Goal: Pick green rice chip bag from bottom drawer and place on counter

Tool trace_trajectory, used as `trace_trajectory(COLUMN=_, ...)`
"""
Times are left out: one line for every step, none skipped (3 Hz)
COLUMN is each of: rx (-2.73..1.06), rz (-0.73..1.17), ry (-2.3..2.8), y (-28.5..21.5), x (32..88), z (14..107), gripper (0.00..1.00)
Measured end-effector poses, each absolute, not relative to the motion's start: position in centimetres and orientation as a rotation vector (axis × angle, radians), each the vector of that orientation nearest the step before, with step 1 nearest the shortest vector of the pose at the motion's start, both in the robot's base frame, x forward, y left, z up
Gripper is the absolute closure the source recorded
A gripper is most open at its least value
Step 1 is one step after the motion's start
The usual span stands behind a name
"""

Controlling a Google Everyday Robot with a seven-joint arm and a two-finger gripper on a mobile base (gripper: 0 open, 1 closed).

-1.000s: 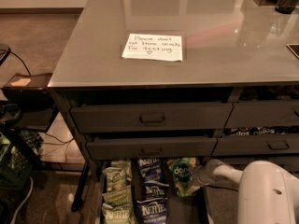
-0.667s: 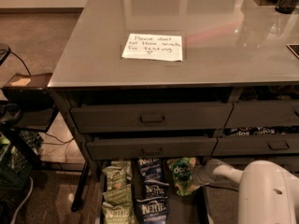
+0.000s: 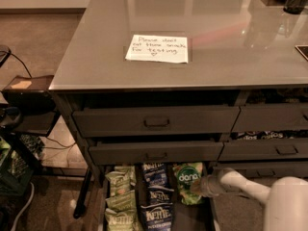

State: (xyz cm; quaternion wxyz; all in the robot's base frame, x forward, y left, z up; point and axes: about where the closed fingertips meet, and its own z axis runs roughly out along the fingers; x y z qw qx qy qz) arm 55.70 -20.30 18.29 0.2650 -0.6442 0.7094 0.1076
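Tool: my tool [image 3: 201, 186] sits low in the drawer [image 3: 195, 219], at the right edge of the bag [image 3: 186, 178], touching or overlapping it. It is shut, but I cannot tell whether it has hold of the bag.
Bag: lies face up in the right column of the drawer, just beside the blue bags [image 3: 156, 201].
Done: the drawer stands open and my tool is at the bag.
Left: by my judgement, nearly everything. I must make sure of the grasp, lift the bag out, raise it to the counter [image 3: 231, 61] and set it down.
Around: olive bags [image 3: 119, 198] fill the left column; a note [image 3: 157, 48] lies on the counter.
In the way: the middle drawer [image 3: 156, 153] overhangs the back of the open one, so I expect to draw the bag forward before going up.
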Motion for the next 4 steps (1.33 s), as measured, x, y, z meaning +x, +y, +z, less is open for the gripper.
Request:
trace_trajectory(rx=-1.715, rz=0.318, ry=1.908, y=-20.4, x=54.7, z=19.2, gripper=1.0)
trace_trajectory(rx=-1.703, rz=0.334, ry=1.894, y=-20.0, x=53.8, z=20.5, gripper=1.0)
trace_trajectory(rx=-1.708, rz=0.32, ry=1.854, y=-18.9, x=52.7, z=22.6, gripper=0.81)
trace_trajectory(rx=-1.719, rz=0.291, ry=1.794, y=-17.9, x=51.7, z=23.9, gripper=0.57)
